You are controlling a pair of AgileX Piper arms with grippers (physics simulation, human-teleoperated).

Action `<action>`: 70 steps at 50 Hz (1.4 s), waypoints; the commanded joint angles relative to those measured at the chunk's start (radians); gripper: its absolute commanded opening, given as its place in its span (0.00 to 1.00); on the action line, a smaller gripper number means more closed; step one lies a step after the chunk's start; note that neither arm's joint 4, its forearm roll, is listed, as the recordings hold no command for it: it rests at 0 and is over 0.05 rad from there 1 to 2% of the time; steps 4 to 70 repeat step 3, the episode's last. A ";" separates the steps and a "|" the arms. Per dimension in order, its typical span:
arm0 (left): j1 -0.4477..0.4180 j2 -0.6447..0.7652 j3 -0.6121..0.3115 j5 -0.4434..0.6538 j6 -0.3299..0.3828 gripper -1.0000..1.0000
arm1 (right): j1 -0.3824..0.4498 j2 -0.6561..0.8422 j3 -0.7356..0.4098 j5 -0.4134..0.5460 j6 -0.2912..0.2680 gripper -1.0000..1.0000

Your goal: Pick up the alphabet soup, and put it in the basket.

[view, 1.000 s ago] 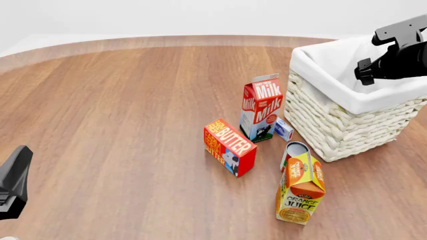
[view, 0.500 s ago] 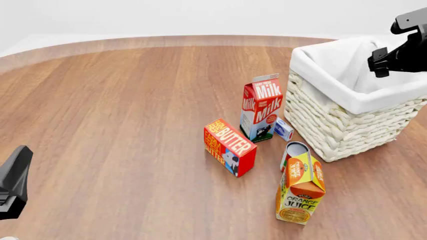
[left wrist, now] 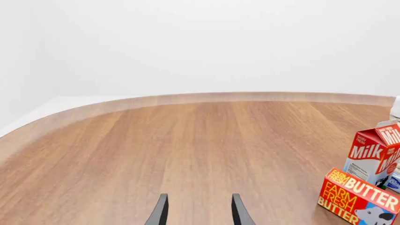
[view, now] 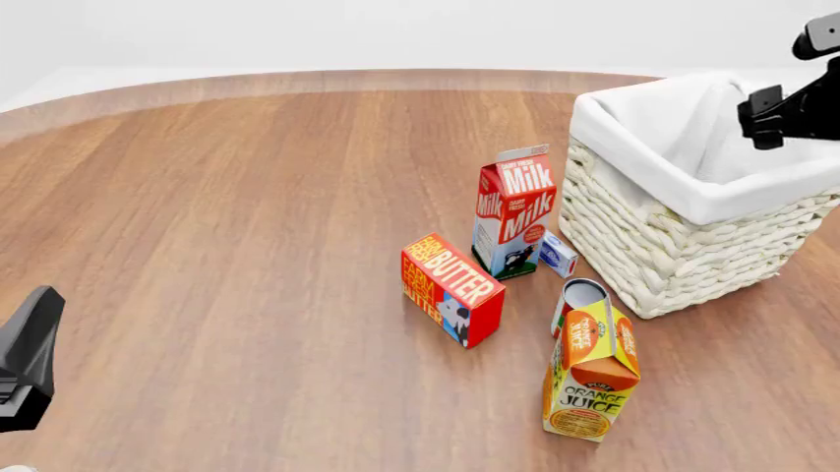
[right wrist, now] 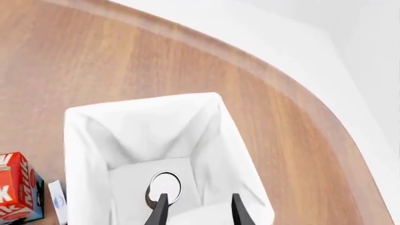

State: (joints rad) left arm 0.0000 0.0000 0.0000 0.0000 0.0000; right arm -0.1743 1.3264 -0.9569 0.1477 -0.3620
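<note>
The alphabet soup [right wrist: 164, 186] stands upright on the cloth floor of the basket [right wrist: 81, 154]; only its pale round top and a dark sliver of its side show. In the front view the can is hidden inside the basket [view: 683, 197]. My right gripper [right wrist: 198, 212] is open and empty, well above the can; in the front view it [view: 765, 120] hangs over the basket's far right side. My left gripper [left wrist: 198, 213] is open and empty over bare wood, at the lower left of the front view [view: 27, 359].
A milk carton [view: 514, 211], a small blue-white box [view: 558, 254], a butter box [view: 453, 287], a small red-and-white can [view: 579, 297] and an orange juice carton [view: 591, 369] stand left of and in front of the basket.
My right arm has drawn away to the right and upward from over the basket's middle. The left arm and the objects on the table have not moved.
</note>
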 commanded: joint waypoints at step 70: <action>0.000 0.000 0.000 0.000 0.000 1.00 | -0.002 -0.075 0.070 -0.029 0.010 1.00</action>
